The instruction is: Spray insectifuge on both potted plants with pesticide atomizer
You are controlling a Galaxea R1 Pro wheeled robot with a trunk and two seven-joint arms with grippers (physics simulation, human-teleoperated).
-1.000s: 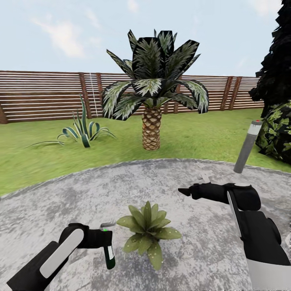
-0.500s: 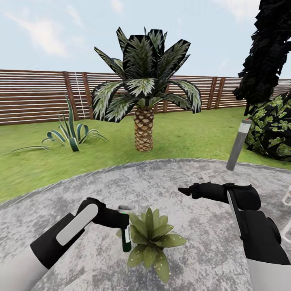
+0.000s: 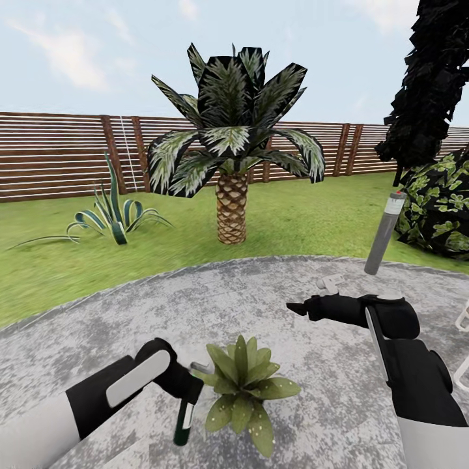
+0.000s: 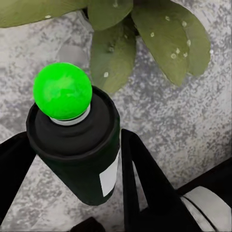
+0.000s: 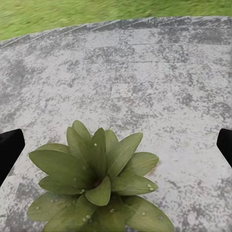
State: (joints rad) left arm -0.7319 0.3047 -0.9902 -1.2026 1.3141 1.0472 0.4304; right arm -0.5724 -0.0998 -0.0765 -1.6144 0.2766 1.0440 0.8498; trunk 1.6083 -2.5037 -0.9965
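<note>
Left claw (image 3: 189, 391) was clamped on the pesticide atomizer (image 3: 184, 422), bottle hanging tilted just beside the potted plant (image 3: 244, 384) on the stone paving (image 3: 312, 391). Half a second earlier the bottle stood higher, against the leaves; now lower, angled away. Droplets showed on leaves, so likely mid-spray, coverage partial. Right claw (image 3: 306, 308) was released, hovering apart.

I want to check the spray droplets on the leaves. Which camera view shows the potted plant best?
The right wrist view: the potted plant appears almost whole from above, droplets dotting its leaves. The head view shows it whole but smaller, beside the pesticide atomizer in the left gripper. The left wrist view shows a few leaves behind the atomizer.
</note>
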